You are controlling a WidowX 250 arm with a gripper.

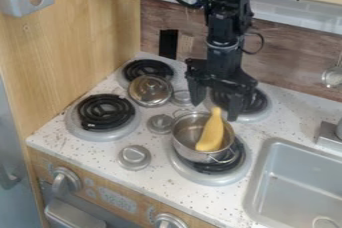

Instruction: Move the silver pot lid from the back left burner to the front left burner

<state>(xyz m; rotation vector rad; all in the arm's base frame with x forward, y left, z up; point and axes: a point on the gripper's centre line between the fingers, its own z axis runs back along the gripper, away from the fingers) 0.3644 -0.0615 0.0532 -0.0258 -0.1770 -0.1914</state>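
Observation:
My gripper hangs open over the front right burner area, its two fingers wide apart and pointing down. A yellow toy banana leans in a metal pot, its broad end low inside and its narrow end rising between the fingers. Whether either finger touches it, I cannot tell. The pot stands on the front right burner. A metal lid lies tilted at the edge of the back left burner.
The front left burner is black and coiled. Several round metal pieces, one a knob-like piece, sit between the burners. Right of the stove is a grey sink. A wooden side wall rises at the left.

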